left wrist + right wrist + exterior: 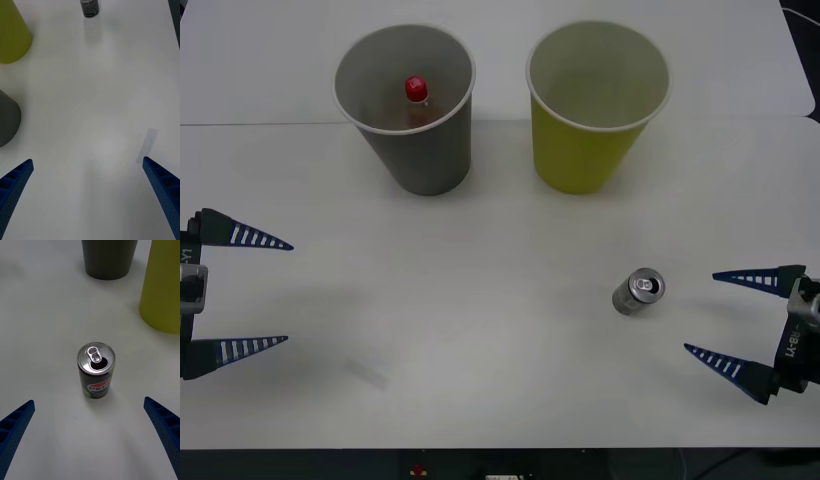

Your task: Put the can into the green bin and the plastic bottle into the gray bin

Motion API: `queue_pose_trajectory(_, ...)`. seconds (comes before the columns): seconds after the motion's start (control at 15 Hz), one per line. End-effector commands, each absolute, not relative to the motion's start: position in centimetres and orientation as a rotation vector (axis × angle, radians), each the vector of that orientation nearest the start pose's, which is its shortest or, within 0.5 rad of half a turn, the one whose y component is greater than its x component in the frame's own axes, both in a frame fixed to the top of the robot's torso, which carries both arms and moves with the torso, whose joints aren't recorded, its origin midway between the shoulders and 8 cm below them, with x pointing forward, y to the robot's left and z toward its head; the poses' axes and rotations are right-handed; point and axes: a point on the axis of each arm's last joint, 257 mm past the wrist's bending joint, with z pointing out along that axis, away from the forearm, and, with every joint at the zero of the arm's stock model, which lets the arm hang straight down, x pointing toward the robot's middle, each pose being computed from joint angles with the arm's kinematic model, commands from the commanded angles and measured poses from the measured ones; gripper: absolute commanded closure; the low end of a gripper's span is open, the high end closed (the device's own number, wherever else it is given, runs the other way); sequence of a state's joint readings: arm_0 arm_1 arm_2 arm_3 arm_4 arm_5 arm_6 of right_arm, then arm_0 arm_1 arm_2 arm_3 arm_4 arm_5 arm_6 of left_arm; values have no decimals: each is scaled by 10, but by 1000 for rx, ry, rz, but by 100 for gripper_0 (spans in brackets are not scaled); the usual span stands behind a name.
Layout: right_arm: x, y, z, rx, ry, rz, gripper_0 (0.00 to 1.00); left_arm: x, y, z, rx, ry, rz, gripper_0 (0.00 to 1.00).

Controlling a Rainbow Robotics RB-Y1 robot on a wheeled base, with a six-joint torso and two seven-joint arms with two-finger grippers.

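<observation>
Over on the left, the left gripper (275, 292) hangs high above the white table (480, 330), its blue ribbed fingers spread wide with nothing between them, tips aimed inward across the matte, smooth tabletop. Well ahead of that claw and off toward the far side stands the gray bin (415, 110), a tall tapered paper cup with a pale rolled rim, and down inside it sits the plastic bottle (416, 92) (only the round red cap and a bit of brownish body show). Just beside it on the right is the green bin (595, 105), same tapered shape, yellow-green wall, pale inside. Now the can (96, 369): a small metal cylinder standing upright, shiny silver top with its pull tab, dark body with a green-yellow patch near the base. It stands squarely ahead of the right gripper (702, 312), near the tips but not touching. That claw's fingers are also wide apart, the arm reaching in slanted downward from the right edge.
</observation>
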State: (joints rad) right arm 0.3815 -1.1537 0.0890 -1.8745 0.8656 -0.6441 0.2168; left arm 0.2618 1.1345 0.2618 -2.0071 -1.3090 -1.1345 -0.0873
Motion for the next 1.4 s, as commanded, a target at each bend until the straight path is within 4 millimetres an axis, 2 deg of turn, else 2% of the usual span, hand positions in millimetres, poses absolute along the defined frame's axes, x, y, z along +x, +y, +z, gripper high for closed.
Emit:
queue_pose_trajectory(0.07,348,-271,-246,-1104,1665,381,0,341,286,-167,1762,1444,-118,0)
queue_pose_trajectory(0.73,367,-267,-276,-1103,1540,487,0,341,286,-167,1762,1444,-118,0)
queue_pose_trajectory(1.4,403,-229,-301,-1083,1464,544,0,341,286,-167,1762,1444,-118,0)
